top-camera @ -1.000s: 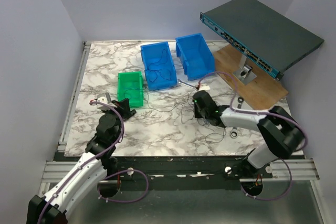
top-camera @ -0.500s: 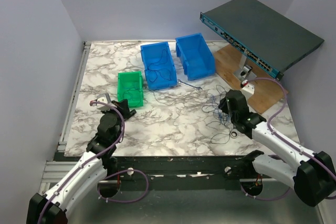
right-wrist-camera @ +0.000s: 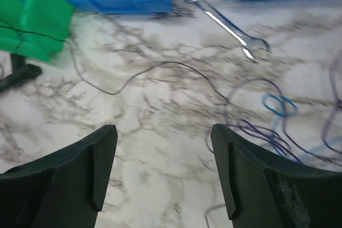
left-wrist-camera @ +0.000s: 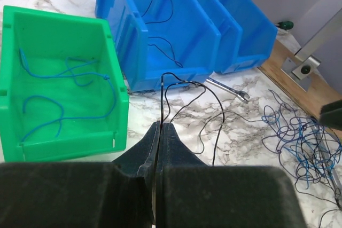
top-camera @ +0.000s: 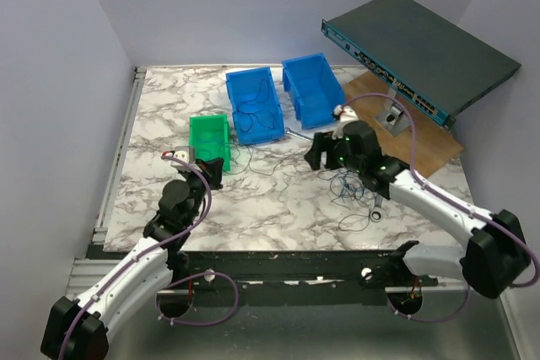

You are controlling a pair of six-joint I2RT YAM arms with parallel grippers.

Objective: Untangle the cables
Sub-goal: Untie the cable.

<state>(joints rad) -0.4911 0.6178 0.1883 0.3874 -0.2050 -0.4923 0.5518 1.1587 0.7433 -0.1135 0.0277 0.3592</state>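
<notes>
The left jaws are pinching one dark cable (left-wrist-camera: 162, 97); the wide, empty right jaws are likely needing the right-side tangle (left-wrist-camera: 293, 127) next.

green bin (left-wrist-camera: 64, 150): glossy plastic | wrench (right-wrist-camera: 222, 21): shiny metal | table (right-wrist-camera: 160, 126): smooth, marbled | cables (left-wrist-camera: 297, 138): matt coating

The left hand (left-wrist-camera: 160, 127) and right hand (right-wrist-camera: 163, 132) have matt black wedge fingers (right-wrist-camera: 101, 153). Behind them the arms (top-camera: 135, 280) are white links with black joints, each trailing a lilac cable (top-camera: 199, 196). A green light (top-camera: 337, 142) glows behind the right hand.
</notes>
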